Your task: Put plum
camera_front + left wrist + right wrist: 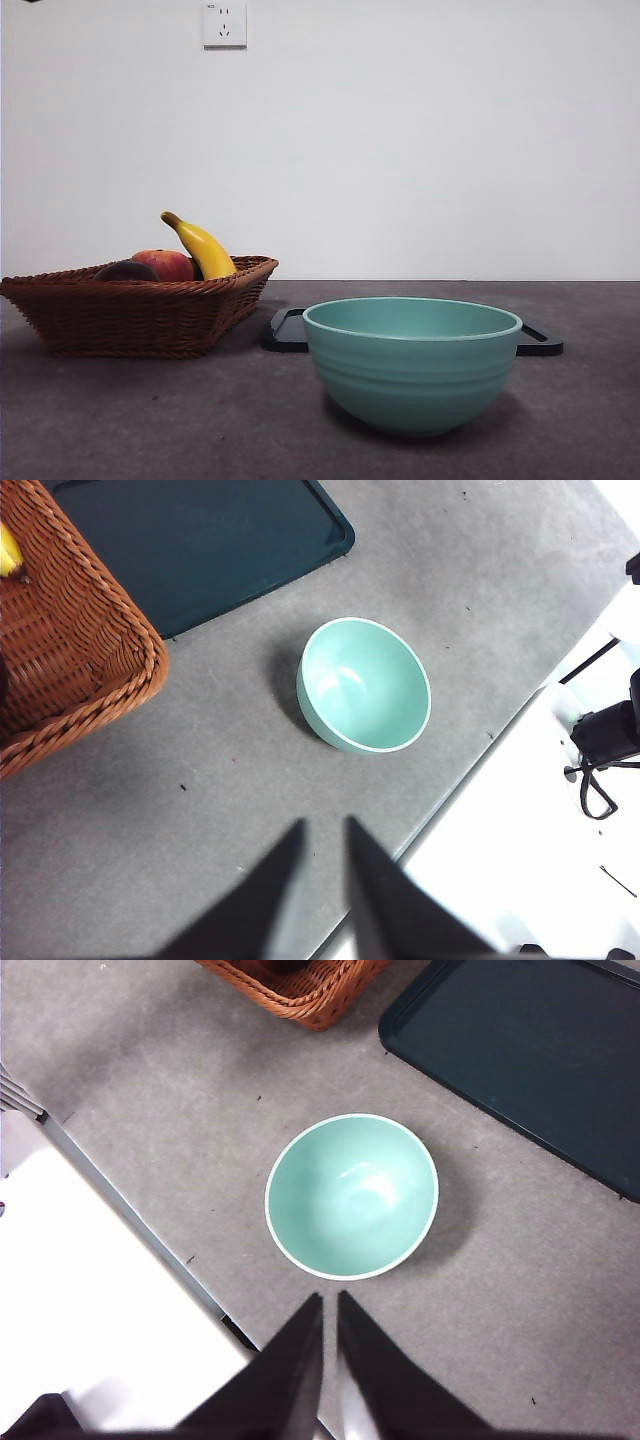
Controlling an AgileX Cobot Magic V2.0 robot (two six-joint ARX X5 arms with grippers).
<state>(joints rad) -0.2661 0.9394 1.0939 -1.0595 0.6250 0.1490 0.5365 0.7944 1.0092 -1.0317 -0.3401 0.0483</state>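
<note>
The plum is a dark maroon fruit lying in the wicker basket at the left of the front view, only its top showing over the rim. An empty teal bowl stands near the front, right of the basket. My left gripper hovers high over the table near its edge, shut and empty, with the bowl ahead of it. High up on the near side of the bowl, my right gripper is also shut and holds nothing. Neither arm appears in the front view.
A red-orange fruit and a yellow banana share the basket with the plum. A dark flat tray lies behind the bowl. The table edge runs close to the bowl on the near side.
</note>
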